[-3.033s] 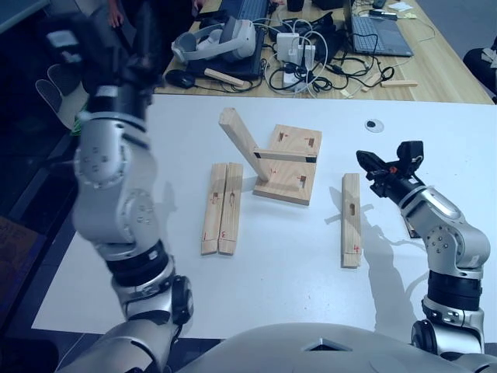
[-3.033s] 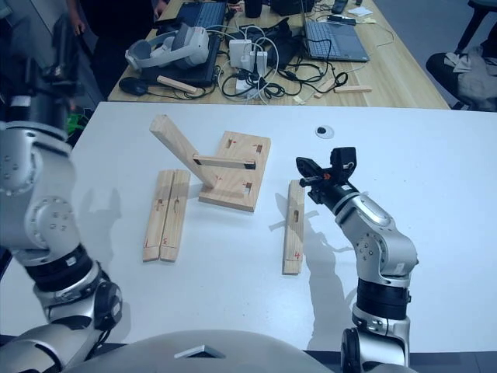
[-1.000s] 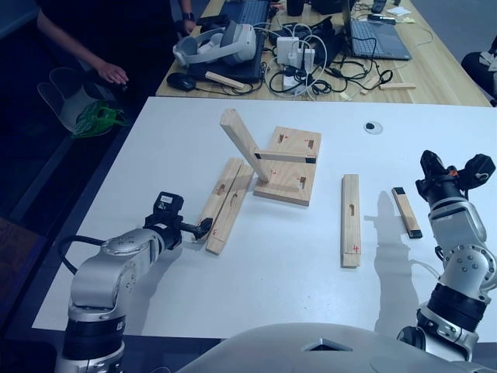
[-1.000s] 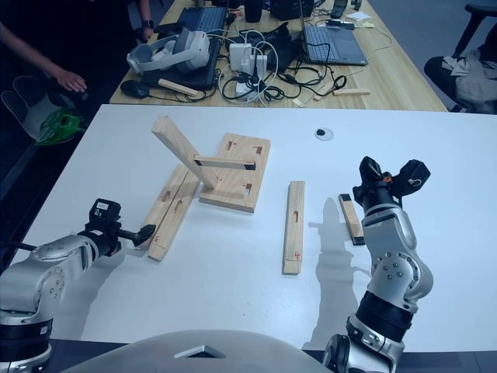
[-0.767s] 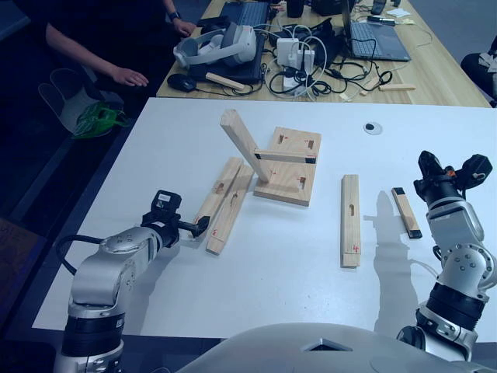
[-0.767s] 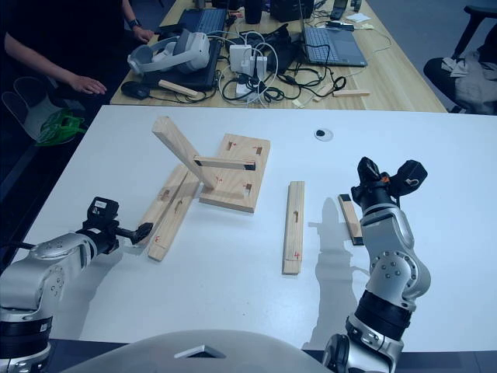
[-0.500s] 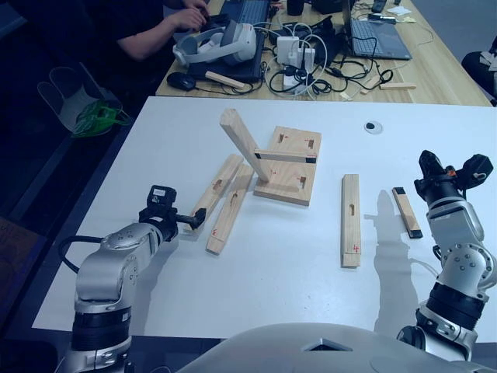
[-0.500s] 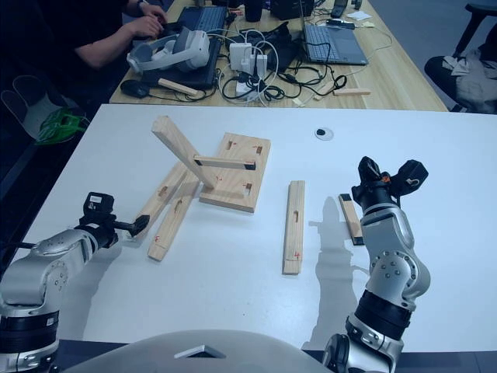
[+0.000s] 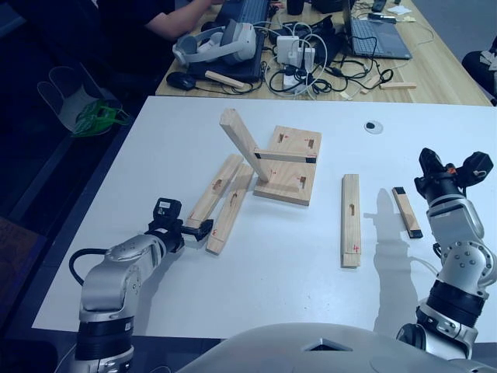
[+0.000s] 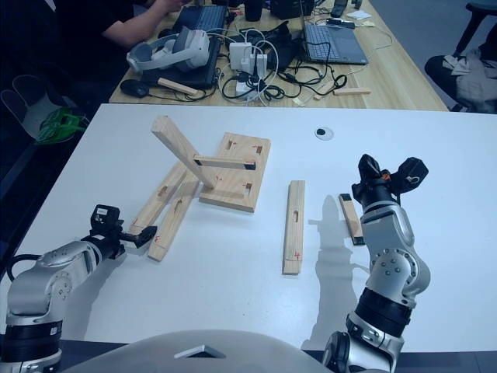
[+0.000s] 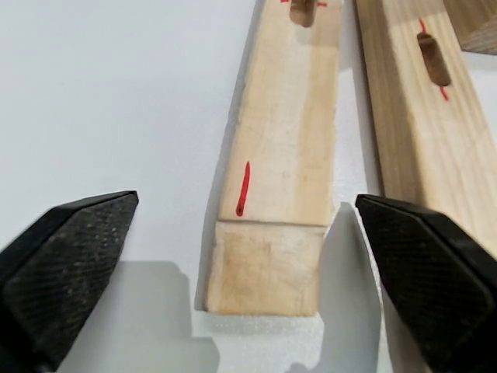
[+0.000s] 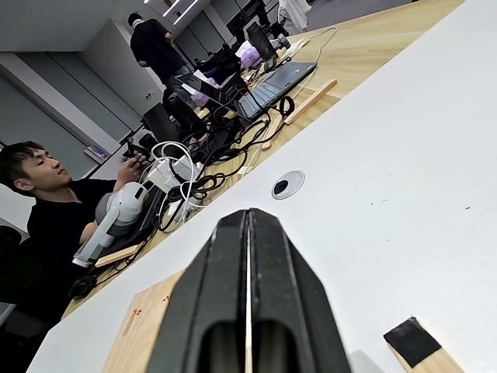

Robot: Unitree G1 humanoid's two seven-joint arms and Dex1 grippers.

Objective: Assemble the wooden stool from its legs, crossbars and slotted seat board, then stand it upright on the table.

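Observation:
The slotted seat board (image 9: 291,175) lies flat mid-table, with one leg (image 9: 238,138) leaning up from it and a crossbar (image 9: 284,155) joined to that leg. Two loose legs (image 9: 214,190) (image 9: 231,210) lie side by side, skewed, to its left. My left gripper (image 9: 202,227) is open at their near ends. Its jaws stand either side of the outer leg's end (image 11: 268,264) without touching it. A third leg (image 9: 351,220) lies to the right, and beyond it a short crossbar (image 9: 406,211). My right gripper (image 9: 427,161) is shut on nothing, held above the table beside that crossbar.
A small white googly eye with a black pupil (image 9: 374,126) sits on the table at the back right. The wooden desk (image 9: 443,74) behind carries laptops, a headset (image 9: 213,43), cables and spare wood pieces. The table's left edge is close to my left arm.
Three seconds ago the left arm was raised; it has come down to the legs' near ends, which now lie skewed. The right arm drew back rightward, uncovering the short crossbar.

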